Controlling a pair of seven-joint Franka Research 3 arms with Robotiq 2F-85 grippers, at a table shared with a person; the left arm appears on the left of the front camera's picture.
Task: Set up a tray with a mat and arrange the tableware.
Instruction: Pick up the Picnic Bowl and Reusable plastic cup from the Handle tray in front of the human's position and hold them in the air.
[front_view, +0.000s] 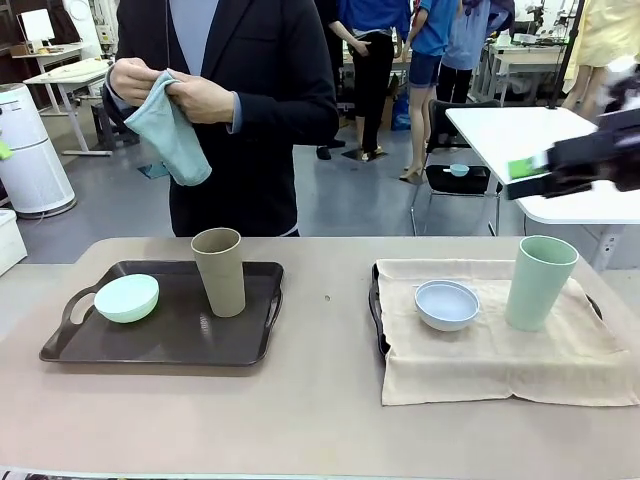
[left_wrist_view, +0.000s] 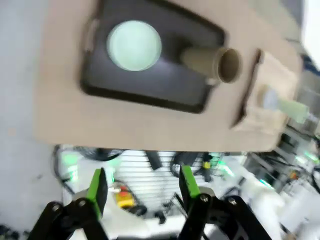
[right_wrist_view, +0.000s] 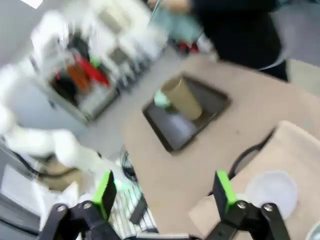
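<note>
While the person (front_view: 225, 110) at the far side of the worktop (front_view: 320, 410) holds a pale teal cloth (front_view: 170, 135) bunched in both hands (front_view: 200, 98) at chest height, the tableware stands in two groups. On the robot's left lies a dark brown tray (front_view: 200, 340) with a bare floor. In it the pale mint green bowl (front_view: 127, 298) sits near the left handle, and the tan cup (front_view: 219, 271) stands upright toward the tray's middle, near the bowl but not touching it.

On the robot's right a second dark tray (front_view: 375, 310) shows as a rim and handles under a beige mat (front_view: 480, 365), which covers it and drapes over its near edge onto the worktop. On the mat the white-grey bowl (front_view: 447, 304) rests left of centre. The pale green cup (front_view: 540, 283) stands upright toward the far right, apart from the bowl.

The right gripper (front_view: 525, 177) hovers, blurred, high above the right side of the worktop, pointing toward the robot's left. In its own wrist view the jaws stand wide apart with nothing between them — released. The left gripper (left_wrist_view: 142, 186) looks at the brown tray from beyond the worktop's edge. Its green pads (left_wrist_view: 97, 187) are parted and empty as well.
</note>
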